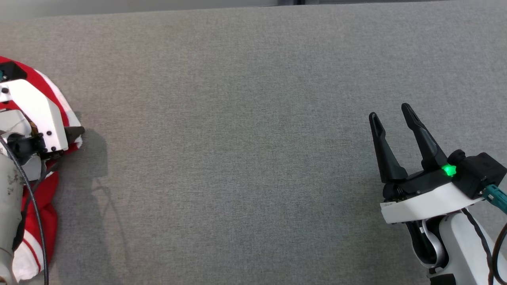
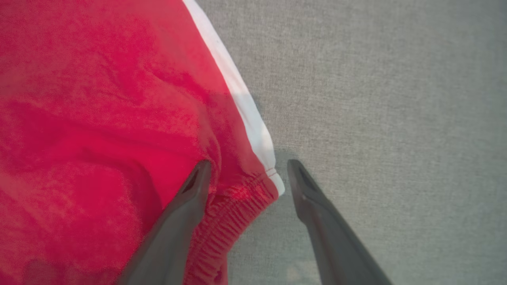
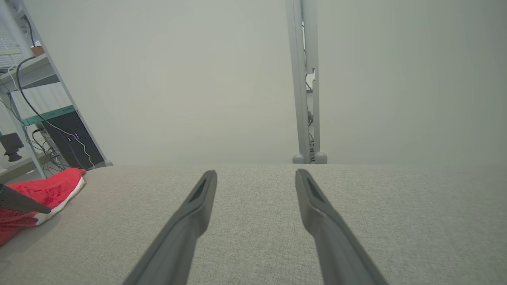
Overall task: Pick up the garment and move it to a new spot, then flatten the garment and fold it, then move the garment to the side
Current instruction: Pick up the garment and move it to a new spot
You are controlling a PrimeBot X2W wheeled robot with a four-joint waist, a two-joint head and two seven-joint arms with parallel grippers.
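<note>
The red garment (image 1: 45, 213) lies rumpled at the far left edge of the table (image 1: 237, 138), the left gripper (image 2: 247, 174) spread open astride its waistband corner, the right gripper (image 1: 389, 112) open and empty, so even the pick-up seems undone.

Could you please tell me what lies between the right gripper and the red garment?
In the head view, bare grey tabletop stretches from the right gripper to the garment.

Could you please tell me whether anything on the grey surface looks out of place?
Only the red garment: it lies crumpled at the far left of the grey surface, not flat. The open left hand straddles its elastic corner, one finger on cloth, the other over bare surface. Nothing looks spilled or damaged.
</note>
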